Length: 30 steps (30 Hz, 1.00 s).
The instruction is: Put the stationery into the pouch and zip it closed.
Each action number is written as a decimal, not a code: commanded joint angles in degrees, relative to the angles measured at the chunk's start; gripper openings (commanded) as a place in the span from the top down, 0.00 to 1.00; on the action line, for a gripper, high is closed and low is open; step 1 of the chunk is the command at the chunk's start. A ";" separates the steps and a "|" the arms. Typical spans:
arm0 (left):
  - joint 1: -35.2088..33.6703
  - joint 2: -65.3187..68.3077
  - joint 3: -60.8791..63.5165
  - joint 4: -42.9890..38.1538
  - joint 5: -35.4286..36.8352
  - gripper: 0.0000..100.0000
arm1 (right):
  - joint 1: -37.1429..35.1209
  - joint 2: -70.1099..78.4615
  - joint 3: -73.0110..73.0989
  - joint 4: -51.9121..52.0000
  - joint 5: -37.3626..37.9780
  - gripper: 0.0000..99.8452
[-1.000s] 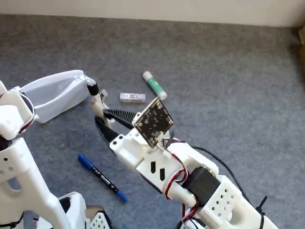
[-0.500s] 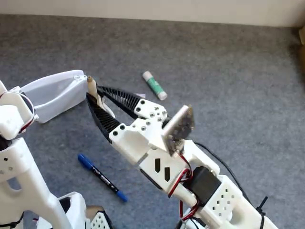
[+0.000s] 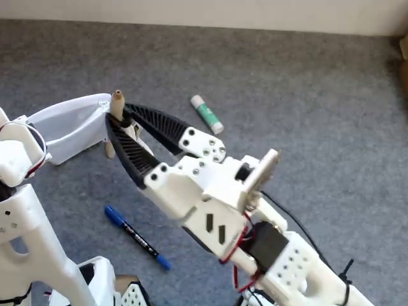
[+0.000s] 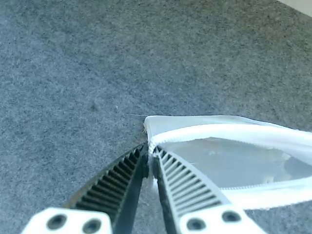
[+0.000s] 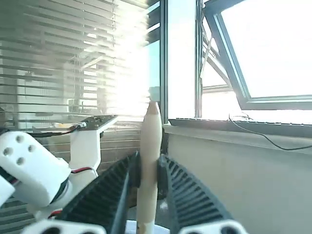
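Right claw (image 3: 118, 115) is gripping beige pen (image 3: 117, 99) upright beside pouch (image 3: 67, 124) mouth; left claw (image 4: 148, 155) is pinching pouch rim.

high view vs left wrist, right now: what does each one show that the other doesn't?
High view extra: the right gripper shut on a beige pen by the mouth of the pouch; a glue stick and a blue pen lying on the carpet.
Left wrist extra: the left gripper pinched shut on the pouch's rim at one end.
Shared: the open pouch and the grey carpet.
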 commanded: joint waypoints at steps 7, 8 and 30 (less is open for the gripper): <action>-0.66 0.57 1.63 -0.35 0.53 0.99 | -0.57 12.00 -4.53 -15.43 -0.53 1.00; -0.66 0.57 1.63 -0.35 0.53 0.99 | -0.48 12.97 -4.88 -17.27 -0.44 1.00; -0.57 0.66 1.63 -0.35 0.53 0.99 | -0.31 15.43 -9.45 -19.74 -0.53 1.00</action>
